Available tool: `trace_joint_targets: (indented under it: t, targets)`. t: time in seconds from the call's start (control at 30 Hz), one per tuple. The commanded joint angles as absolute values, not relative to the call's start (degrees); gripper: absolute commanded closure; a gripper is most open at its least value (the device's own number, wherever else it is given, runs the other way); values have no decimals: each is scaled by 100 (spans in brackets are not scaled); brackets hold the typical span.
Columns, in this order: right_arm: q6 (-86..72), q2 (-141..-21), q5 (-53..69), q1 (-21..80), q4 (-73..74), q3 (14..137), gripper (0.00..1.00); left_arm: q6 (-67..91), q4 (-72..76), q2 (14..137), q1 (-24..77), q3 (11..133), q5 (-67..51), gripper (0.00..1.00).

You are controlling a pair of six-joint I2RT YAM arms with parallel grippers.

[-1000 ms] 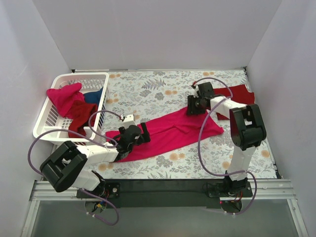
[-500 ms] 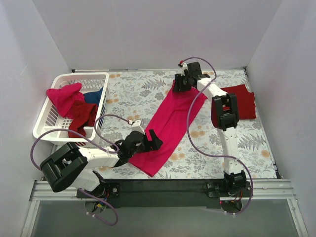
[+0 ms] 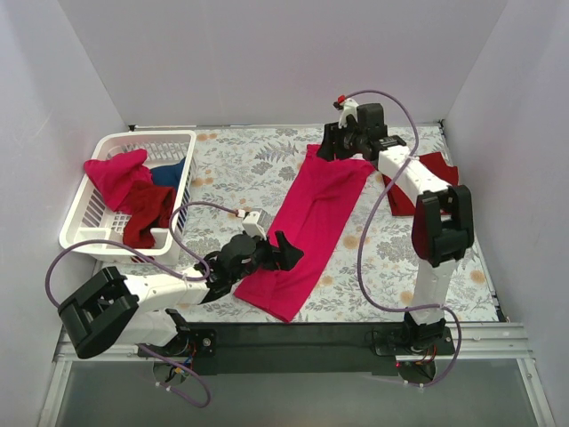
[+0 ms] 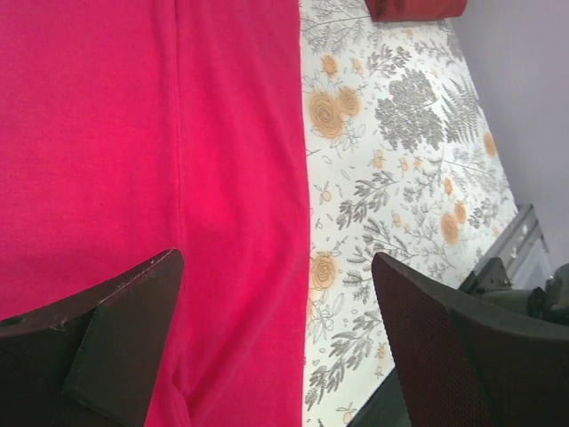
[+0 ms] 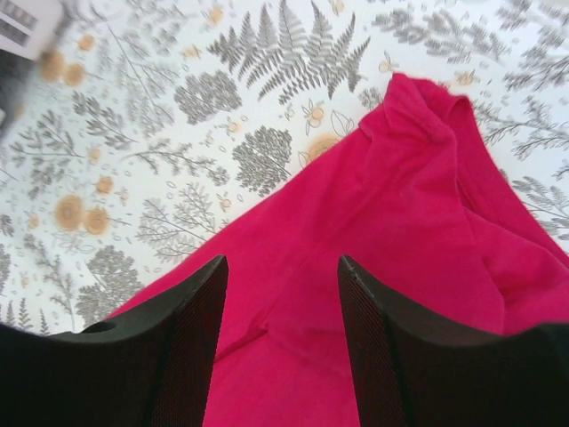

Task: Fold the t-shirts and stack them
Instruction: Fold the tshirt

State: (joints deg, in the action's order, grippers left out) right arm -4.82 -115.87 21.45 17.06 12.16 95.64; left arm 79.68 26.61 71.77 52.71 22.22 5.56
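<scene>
Left gripper [image 4: 276, 262] and right gripper [image 5: 280, 262], both mine: released, jaws spread, over opposite ends of bright pink-red cloth t-shirt [image 3: 316, 222], laid flat, presumably for folding.

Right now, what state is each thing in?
Pink shirt: flat on the table in a long strip.
Maroon shirt: flat at the far right, partly hidden by the right arm.
Basket: upright, heaped shirts hanging over its rim.
Left tool: open above the pink shirt's near end.
Right tool: open above its far end.
</scene>
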Motion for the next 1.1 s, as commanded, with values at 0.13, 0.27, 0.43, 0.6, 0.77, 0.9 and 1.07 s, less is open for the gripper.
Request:
trace_joint_targets:
  t: [0.13,0.27,0.43,0.6,0.77,0.9,1.07]
  targets:
    - [-448,-10714,1460,1740,668,8201,52,7594,1951,7260,5291,2330,985,20]
    - [-492,-10872,1117,1740,668,7954,52,7506,1925,7400,5291,2224,774,20]
    - [-589,-11327,958,1740,712,8059,52,7497,1951,7585,5291,2206,501,20]
    - [-624,-11899,993,1740,835,8453,52,7541,2135,7760,5282,2136,229,21]
    - [-633,-12717,1160,1775,1098,9192,52,7708,2671,8111,5291,2074,-342,21]
    - [-624,-13453,1230,1881,1467,10149,52,7866,3032,8384,5300,2100,-571,21]
    - [-615,-14132,1423,1977,1916,11510,52,7910,3374,8744,5317,2276,-712,21]
